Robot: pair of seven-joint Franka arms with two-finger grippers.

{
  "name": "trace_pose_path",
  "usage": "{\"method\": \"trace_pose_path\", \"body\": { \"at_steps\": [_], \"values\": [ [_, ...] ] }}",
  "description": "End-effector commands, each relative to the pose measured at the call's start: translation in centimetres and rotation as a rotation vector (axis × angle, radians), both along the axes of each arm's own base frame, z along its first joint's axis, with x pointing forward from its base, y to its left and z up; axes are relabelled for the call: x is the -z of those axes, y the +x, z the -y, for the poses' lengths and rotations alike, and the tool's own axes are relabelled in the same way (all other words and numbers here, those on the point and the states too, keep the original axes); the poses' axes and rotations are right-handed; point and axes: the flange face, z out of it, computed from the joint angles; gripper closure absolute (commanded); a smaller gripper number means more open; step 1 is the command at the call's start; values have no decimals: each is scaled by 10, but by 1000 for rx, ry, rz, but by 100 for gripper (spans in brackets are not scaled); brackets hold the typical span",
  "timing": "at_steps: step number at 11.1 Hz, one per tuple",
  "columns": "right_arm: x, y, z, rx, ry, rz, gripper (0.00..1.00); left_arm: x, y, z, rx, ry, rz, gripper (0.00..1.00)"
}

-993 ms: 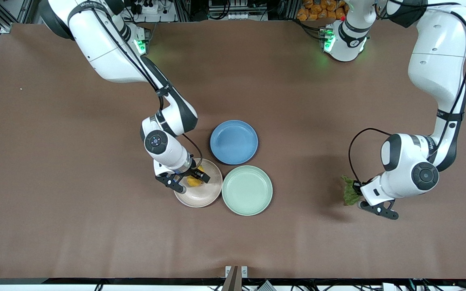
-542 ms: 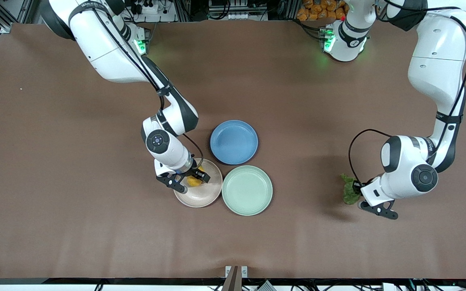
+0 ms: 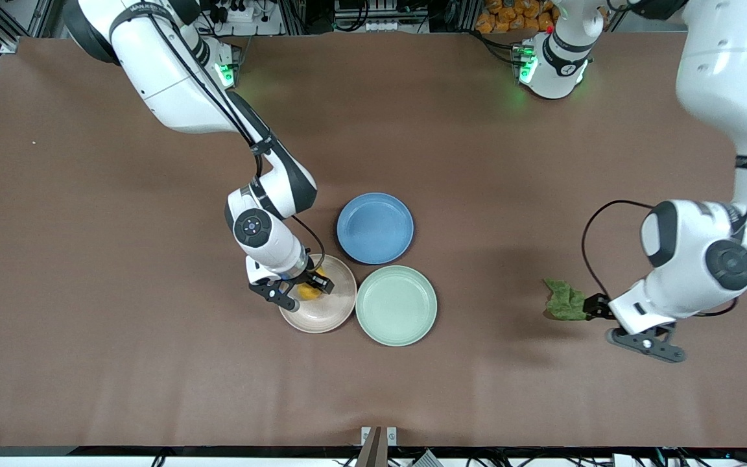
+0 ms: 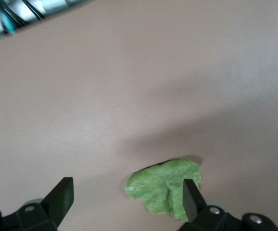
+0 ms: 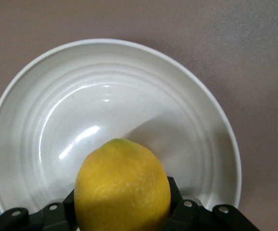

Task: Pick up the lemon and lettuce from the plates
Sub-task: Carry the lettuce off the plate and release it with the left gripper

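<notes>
The lemon [image 3: 310, 293] is yellow and sits between the fingers of my right gripper [image 3: 299, 290], which is shut on it just over the pale pink-beige plate [image 3: 329, 319]. In the right wrist view the lemon [image 5: 122, 190] fills the gripper [image 5: 122, 204] above the plate [image 5: 105, 96]. The mint green plate [image 3: 397, 305] beside it holds nothing. The lettuce [image 3: 565, 299] lies on the brown table toward the left arm's end. My left gripper [image 3: 621, 324] is open above it. In the left wrist view the lettuce [image 4: 165, 190] lies below the gripper, partly hidden by one finger.
A blue plate [image 3: 375, 227] holding nothing stands against the other two plates, farther from the front camera. The brown table [image 3: 120, 363] stretches bare around the plates. The arms' bases stand along the table's farthest edge.
My left arm has drawn away toward its own end of the table, and the lettuce now lies flatter on the table. My right gripper stays on the lemon over the pink plate.
</notes>
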Motion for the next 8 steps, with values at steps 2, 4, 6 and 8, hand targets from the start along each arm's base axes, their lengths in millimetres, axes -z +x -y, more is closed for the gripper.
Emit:
{"method": "trace_pose_path", "body": {
  "at_steps": [2,4,6,8],
  "values": [
    [-32,20,16,-45,-50,-48,78,-98,-17,-1,-10,22,70,0],
    [-60,31,41,-75,-53,-55,81,-145,-32,-4,-55,26,64,0],
    [-92,40,76,-124,-64,-83,82,-185,-54,-9,-104,2,28,0],
    [-121,46,120,-215,-82,-120,84,-223,-76,-12,-174,9,9,0]
  ]
}}
